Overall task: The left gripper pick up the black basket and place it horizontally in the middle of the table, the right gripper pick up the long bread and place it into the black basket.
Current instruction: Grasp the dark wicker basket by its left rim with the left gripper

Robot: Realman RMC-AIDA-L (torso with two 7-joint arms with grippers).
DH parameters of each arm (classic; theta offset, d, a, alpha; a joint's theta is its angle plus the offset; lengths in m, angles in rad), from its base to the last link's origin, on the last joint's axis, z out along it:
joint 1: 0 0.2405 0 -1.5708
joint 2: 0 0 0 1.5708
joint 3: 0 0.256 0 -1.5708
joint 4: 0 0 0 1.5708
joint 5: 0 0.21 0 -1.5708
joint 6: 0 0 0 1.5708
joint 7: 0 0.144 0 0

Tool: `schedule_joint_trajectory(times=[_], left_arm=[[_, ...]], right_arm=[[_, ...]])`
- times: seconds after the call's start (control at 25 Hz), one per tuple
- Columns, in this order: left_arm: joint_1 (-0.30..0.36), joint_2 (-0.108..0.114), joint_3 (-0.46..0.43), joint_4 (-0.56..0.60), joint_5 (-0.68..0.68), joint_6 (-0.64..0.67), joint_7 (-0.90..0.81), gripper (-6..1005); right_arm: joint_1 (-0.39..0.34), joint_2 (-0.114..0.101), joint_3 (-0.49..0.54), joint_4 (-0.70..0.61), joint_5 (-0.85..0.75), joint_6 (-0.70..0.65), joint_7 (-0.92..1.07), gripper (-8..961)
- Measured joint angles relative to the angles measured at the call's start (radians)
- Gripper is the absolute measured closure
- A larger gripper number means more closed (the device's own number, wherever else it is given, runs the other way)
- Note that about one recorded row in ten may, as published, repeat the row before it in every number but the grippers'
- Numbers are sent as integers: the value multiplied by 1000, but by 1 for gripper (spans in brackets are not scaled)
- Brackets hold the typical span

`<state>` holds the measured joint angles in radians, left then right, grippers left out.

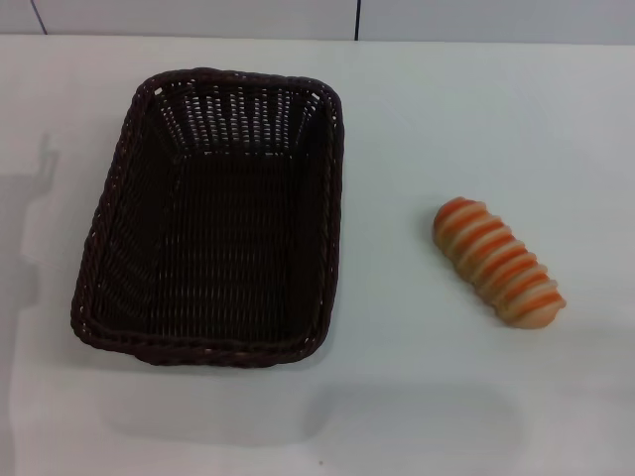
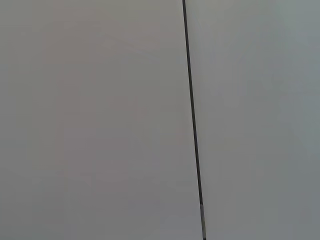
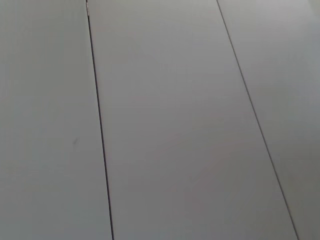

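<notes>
The black basket (image 1: 213,218) is a large dark woven wicker basket. It stands on the white table (image 1: 397,397) left of centre, its long side running away from me, and it is empty. The long bread (image 1: 496,261) is a small tan loaf with orange-brown stripes. It lies on the table to the right of the basket, well apart from it, angled toward the near right. Neither gripper shows in any view. Both wrist views show only pale panels with thin dark seams.
A pale wall with a dark vertical seam (image 1: 357,18) runs along the table's far edge. A faint shadow falls on the table's left side (image 1: 30,228). Bare tabletop lies between the basket and the bread.
</notes>
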<state>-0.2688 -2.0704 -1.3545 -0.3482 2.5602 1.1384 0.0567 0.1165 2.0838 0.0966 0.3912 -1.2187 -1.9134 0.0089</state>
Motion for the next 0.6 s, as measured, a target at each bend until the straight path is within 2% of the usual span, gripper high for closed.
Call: schedule_joint_trajectory(times=[0.6], left_arm=[[-1,1,10,-6,7,-9,6,206]], right_arm=[[8,-1,-1,2,-5,3,0,127]])
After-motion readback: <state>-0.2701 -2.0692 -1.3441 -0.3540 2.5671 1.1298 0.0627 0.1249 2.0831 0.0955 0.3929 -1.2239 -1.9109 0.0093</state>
